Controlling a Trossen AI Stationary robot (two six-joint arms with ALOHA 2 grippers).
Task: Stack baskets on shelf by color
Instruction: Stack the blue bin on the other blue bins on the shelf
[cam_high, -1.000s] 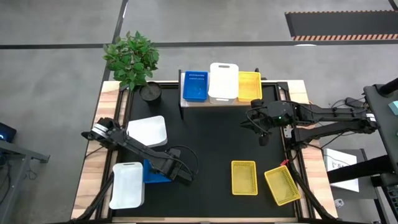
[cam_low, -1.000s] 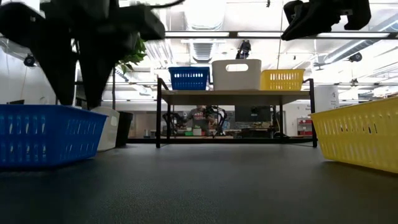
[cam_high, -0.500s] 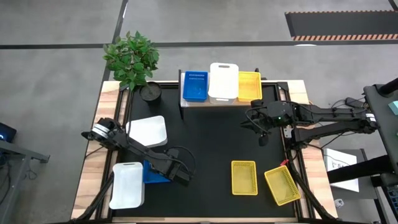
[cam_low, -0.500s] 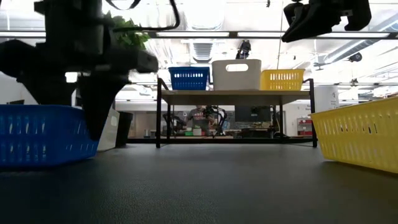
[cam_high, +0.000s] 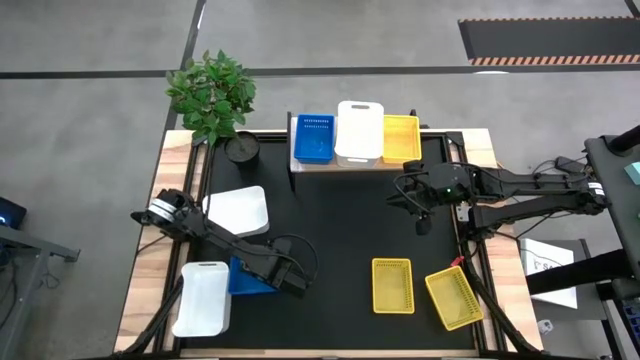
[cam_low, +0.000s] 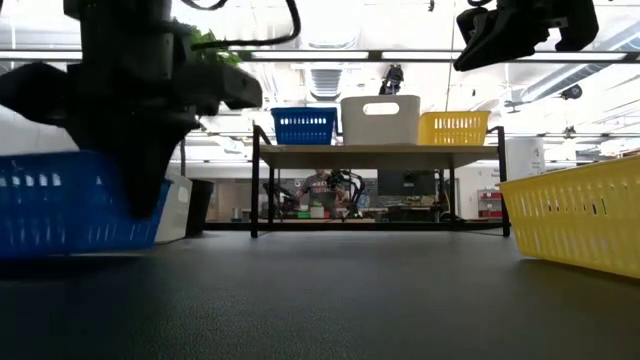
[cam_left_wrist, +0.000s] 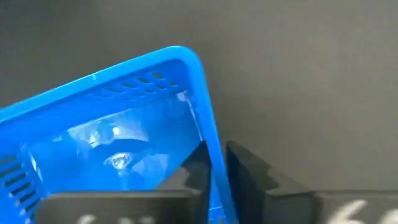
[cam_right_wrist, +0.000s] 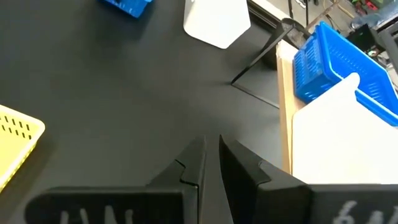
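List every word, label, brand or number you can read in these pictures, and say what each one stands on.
No text can be read anywhere.
The baskets on the shelf, blue, white and yellow, carry no visible labels.
White marks at the edge of both wrist views are too blurred and cut off to read.
Things in the room behind the table in the low view are too small to read.

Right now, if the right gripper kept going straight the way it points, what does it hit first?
Probably the bare black mat. The right gripper, fingers nearly shut and empty, hangs near the shelf. Its wrist view shows open mat just ahead of the fingertips; the white basket lies farther off. Depth is uncertain.
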